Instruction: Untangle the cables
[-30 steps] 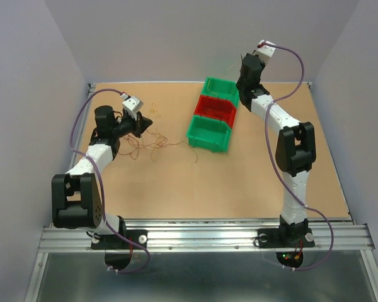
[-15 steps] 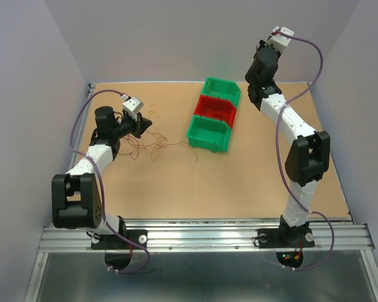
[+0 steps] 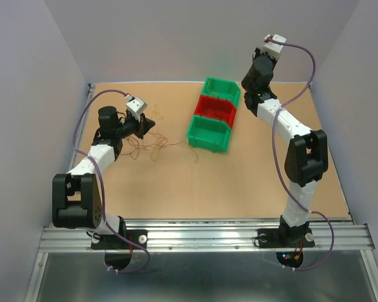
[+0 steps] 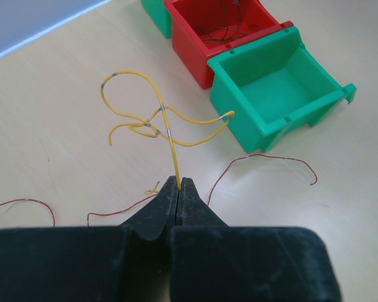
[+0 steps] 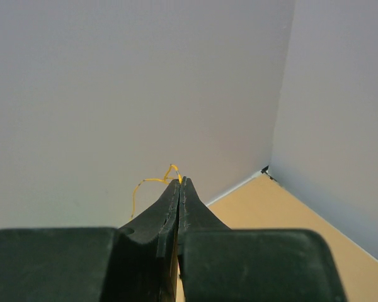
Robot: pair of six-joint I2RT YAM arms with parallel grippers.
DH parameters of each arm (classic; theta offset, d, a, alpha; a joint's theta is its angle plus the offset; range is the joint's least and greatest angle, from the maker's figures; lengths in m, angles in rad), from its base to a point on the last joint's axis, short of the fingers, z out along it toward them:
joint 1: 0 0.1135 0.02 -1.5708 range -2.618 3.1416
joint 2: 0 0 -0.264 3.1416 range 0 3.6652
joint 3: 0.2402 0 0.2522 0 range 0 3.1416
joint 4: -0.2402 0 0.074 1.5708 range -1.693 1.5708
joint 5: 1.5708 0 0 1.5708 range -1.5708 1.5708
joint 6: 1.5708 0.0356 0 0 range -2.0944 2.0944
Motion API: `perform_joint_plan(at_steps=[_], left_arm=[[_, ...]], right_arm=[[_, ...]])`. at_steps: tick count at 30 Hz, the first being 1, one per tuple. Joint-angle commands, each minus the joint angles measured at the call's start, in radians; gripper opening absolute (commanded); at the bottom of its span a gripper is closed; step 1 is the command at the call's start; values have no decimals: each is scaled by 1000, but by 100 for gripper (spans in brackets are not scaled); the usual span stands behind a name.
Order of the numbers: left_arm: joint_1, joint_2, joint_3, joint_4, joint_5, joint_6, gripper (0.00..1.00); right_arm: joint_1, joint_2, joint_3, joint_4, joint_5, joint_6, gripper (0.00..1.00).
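The right arm [image 3: 305, 157] rears up tall, its right gripper [image 5: 181, 182] aimed at the back wall. Its jaws are pinched on a short yellow strand [image 5: 152, 180], whose lower end is lost behind the fingers. The left arm [image 3: 91, 157] stretches low over the table [image 3: 239, 182], the left gripper [image 4: 178, 184] clenched on a looped yellow cable [image 4: 167, 126]. The other cables [image 3: 148, 143] lie tangled just beside it, too thin to tell apart from above. More strands sit in the red bin [image 4: 188, 50].

Setting: robotics lab test cell. Plain pale partition walls [image 3: 176, 38] enclose a bare tan tabletop [image 3: 208, 182] on three sides. An aluminium extrusion rail [image 3: 201, 234] carries both arm bases [image 3: 288, 238]. Plastic parts bins [image 3: 206, 141], green and red, sit right of the left gripper [image 3: 149, 124].
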Motion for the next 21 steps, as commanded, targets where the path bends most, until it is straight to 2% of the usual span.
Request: perform_joint_plan(at_steps=[1, 6, 14, 19, 21], left_arm=[[-1, -49, 0, 20, 1, 15, 0], [-1, -51, 0, 18, 1, 20, 0], [-1, -54, -2, 15, 4, 25, 0], [-3, -52, 0, 14, 9, 29, 0], [-3, -52, 0, 12, 11, 31, 0]], right_arm=[[47, 42, 0, 100, 45, -91, 1], [114, 139, 46, 152, 64, -154, 1], [202, 318, 247, 159, 95, -231, 0], [243, 375, 313, 139, 84, -188, 1], [262, 392, 342, 81, 52, -145, 1]])
